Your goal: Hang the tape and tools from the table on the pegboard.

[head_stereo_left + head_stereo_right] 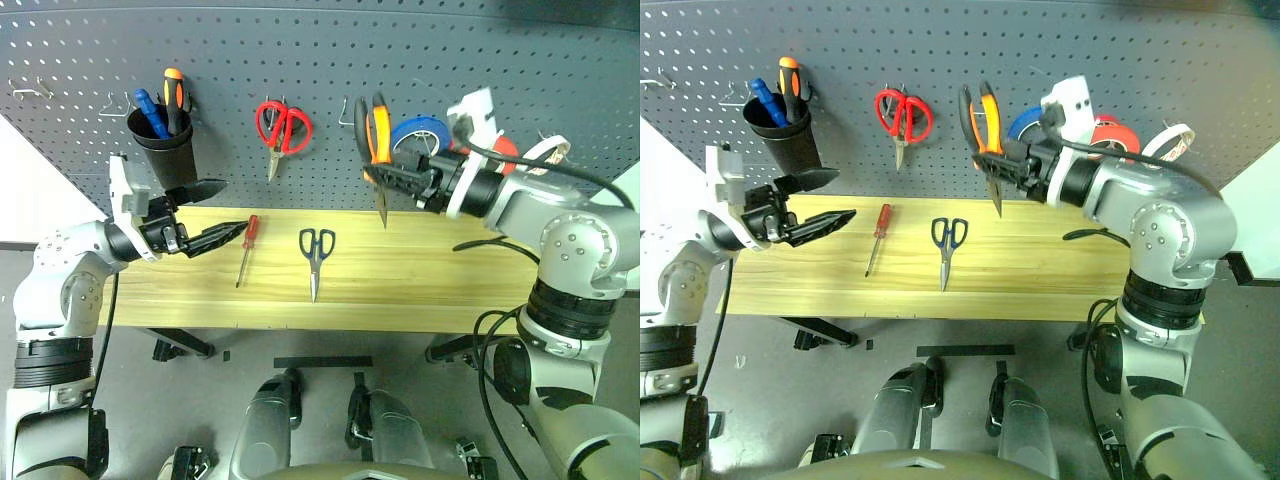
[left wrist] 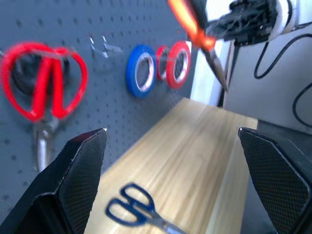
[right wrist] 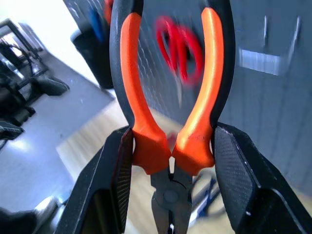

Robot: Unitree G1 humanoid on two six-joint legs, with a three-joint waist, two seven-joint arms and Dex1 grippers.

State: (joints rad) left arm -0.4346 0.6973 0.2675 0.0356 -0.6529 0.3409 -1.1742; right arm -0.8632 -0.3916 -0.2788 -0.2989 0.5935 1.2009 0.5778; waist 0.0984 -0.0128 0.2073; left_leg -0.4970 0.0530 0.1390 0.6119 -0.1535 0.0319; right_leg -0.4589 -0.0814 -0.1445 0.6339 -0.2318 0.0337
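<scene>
Three screwdrivers [image 1: 247, 248], two scissors [image 1: 316, 258], three tape rolls [image 1: 418, 133] — one pliers [image 1: 375, 140].

It looks like a small workshop or robotics test bay: a big grey-blue pegboard [image 1: 330, 80] with metal hooks fills the wall. On the pegboard hang red-handled scissors [image 1: 283, 130], coloured tape rolls [image 1: 420, 132] and a black cup of screwdrivers [image 1: 162, 140]. Just below the pegboard stands a long light wood-grain table [image 1: 420, 290], over a plain grey floor [image 1: 200, 400].
</scene>
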